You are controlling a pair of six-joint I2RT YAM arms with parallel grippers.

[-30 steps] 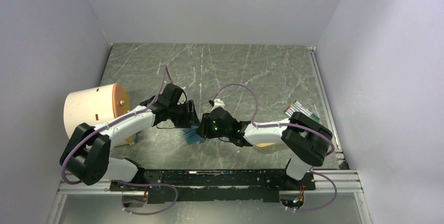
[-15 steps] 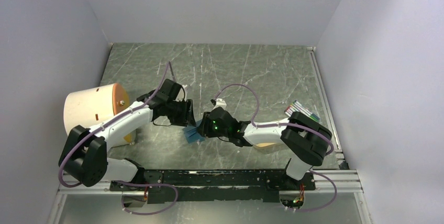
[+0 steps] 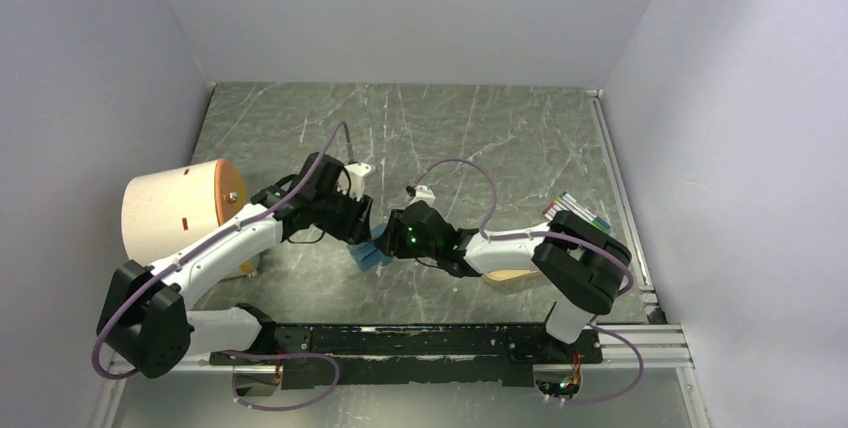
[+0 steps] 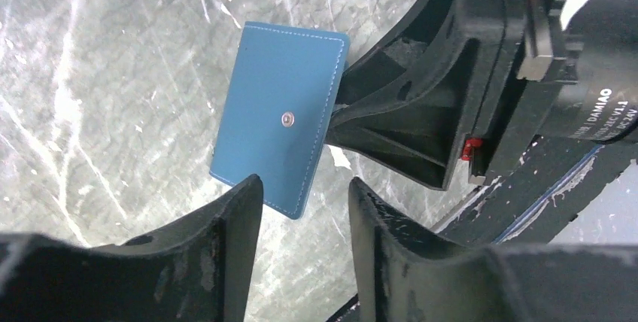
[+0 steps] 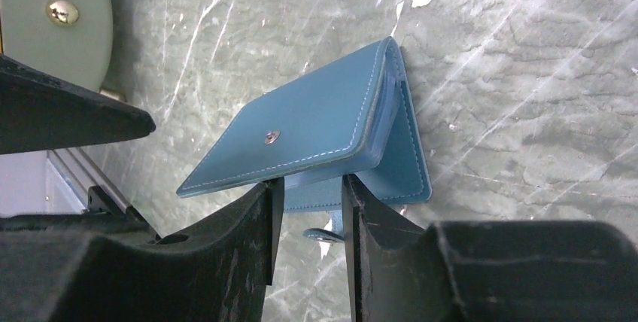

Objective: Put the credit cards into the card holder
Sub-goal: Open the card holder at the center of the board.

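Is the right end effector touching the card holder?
Touching. Right wrist view shows the right end effector pinching the card holder between its fingers.

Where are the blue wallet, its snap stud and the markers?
wallet [image 5: 323, 134]: right wrist view, upper flap.
snap stud [image 4: 287, 118]: left wrist view, metal centre.
markers [image 3: 576, 209]: top view, middle of the pack.

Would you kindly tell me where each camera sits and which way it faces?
Top external: above and behind the robot, looking down on the table; left arm and right arm show whole, left gripper and right gripper meeting at the card holder.
Left wrist: looks past the left fingers at the card holder and the right gripper holding it.
Right wrist: looks past the right fingers at the card holder, partly open.
Shared: both wrist views show its snap stud.
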